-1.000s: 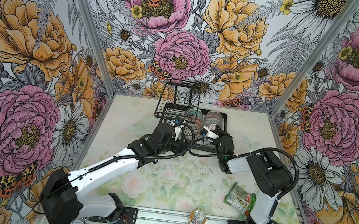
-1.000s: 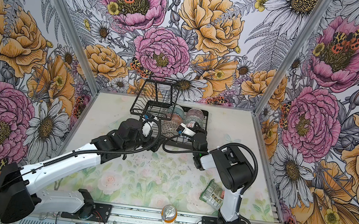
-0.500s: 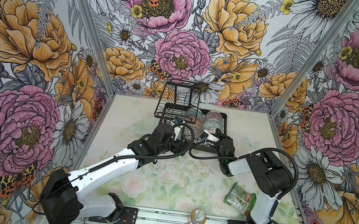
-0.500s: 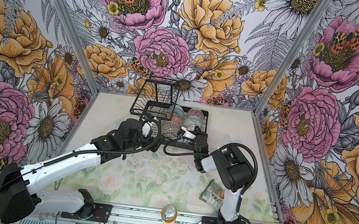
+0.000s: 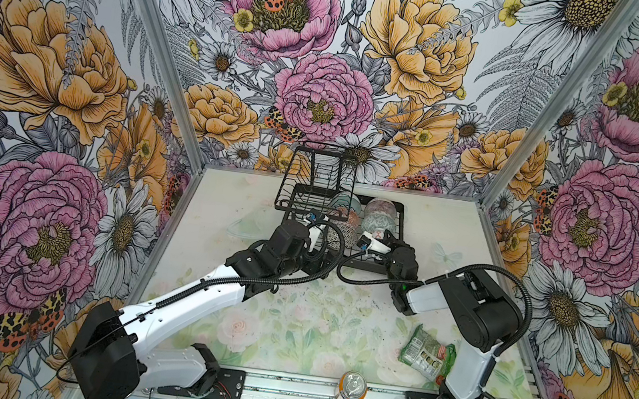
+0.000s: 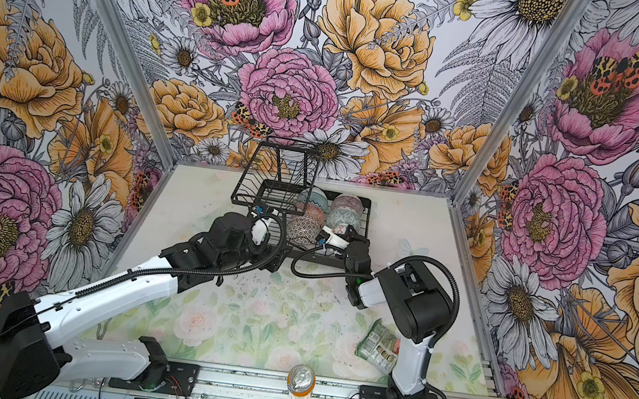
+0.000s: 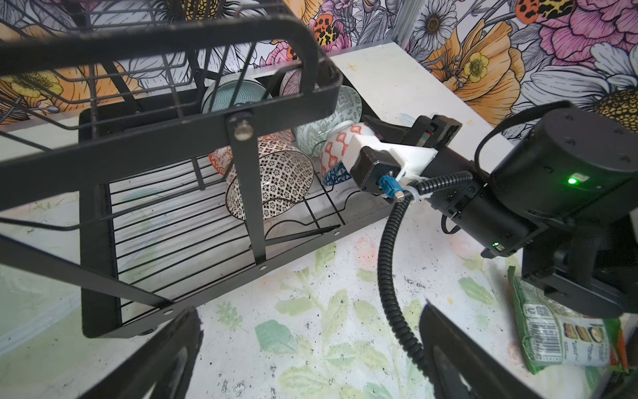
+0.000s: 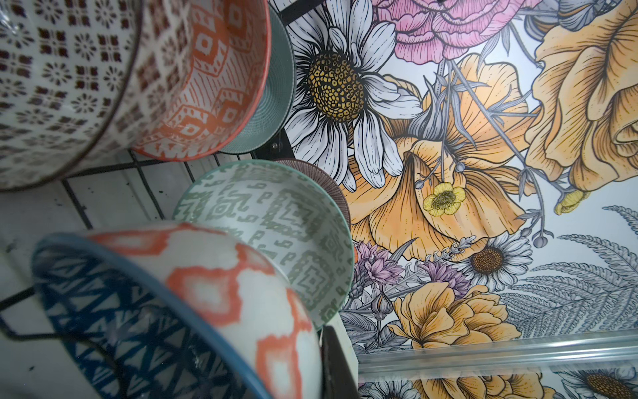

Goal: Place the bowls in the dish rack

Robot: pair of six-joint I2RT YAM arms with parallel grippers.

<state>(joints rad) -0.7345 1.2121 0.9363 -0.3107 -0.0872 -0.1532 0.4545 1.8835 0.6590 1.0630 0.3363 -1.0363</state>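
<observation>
left tool [image 7: 307, 316] spread wide, empty, above the desk [image 7: 345, 276], lower frame | right tool [image 7: 374, 125] closed on the blue-triangle bowl [image 7: 333, 155] | bowl on edge in the dish rack [image 5: 395, 214] lower tier, frame centre, near black-white lattice bowl [image 7: 276, 179]; we count six racked

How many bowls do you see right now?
6, all in the lower tray of the dish rack. One row: teal bowl, orange bowl, lattice bowl. Beside it: pink bowl, maze bowl, blue-triangle bowl, gripped by the right pincer. None visible elsewhere, though the arms cover some table.
</observation>
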